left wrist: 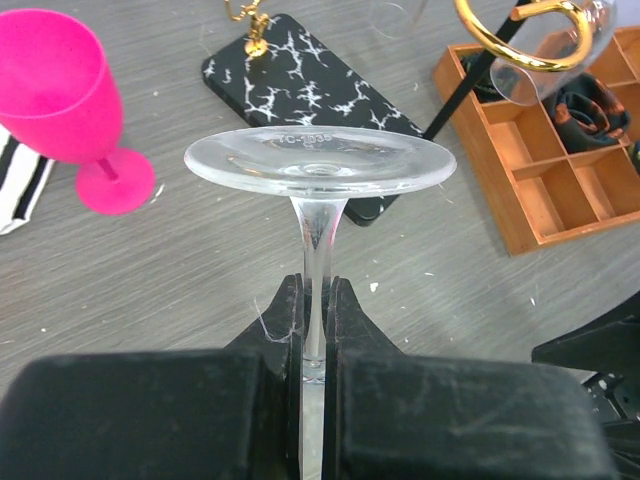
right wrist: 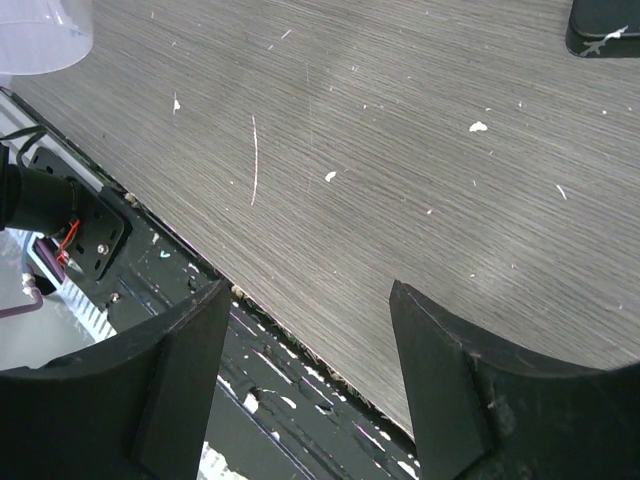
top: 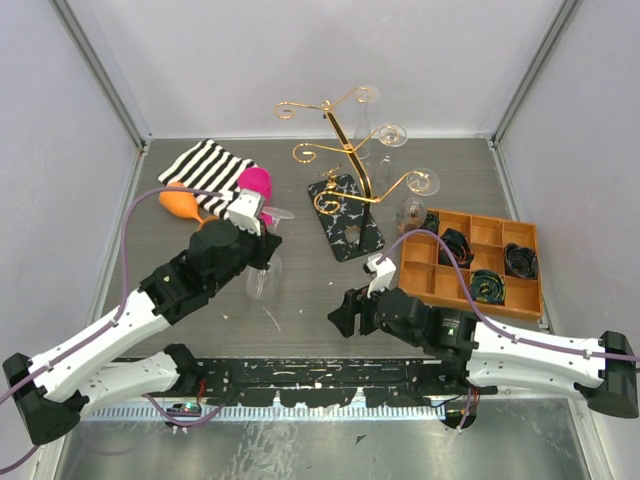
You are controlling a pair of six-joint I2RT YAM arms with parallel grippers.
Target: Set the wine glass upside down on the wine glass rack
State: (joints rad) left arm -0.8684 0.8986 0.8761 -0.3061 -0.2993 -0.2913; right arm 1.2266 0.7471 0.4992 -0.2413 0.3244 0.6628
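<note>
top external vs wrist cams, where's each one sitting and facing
Top external: above, behind the bases, looking down on the table; both arms show.
Left wrist: on the left gripper, jaws shut on the wine glass, facing the wine glass rack.
Right wrist: on the right gripper, open jaws, facing the table's near edge.
Shared: top and left wrist show the orange tray.

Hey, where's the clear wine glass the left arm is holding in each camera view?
Top external: wine glass left of centre, in the left gripper.
Left wrist: centre, stem between the fingers.
Right wrist: clear bowl at the top-left corner, probably it.
Shared landmark: the rack's black marbled base.
</note>
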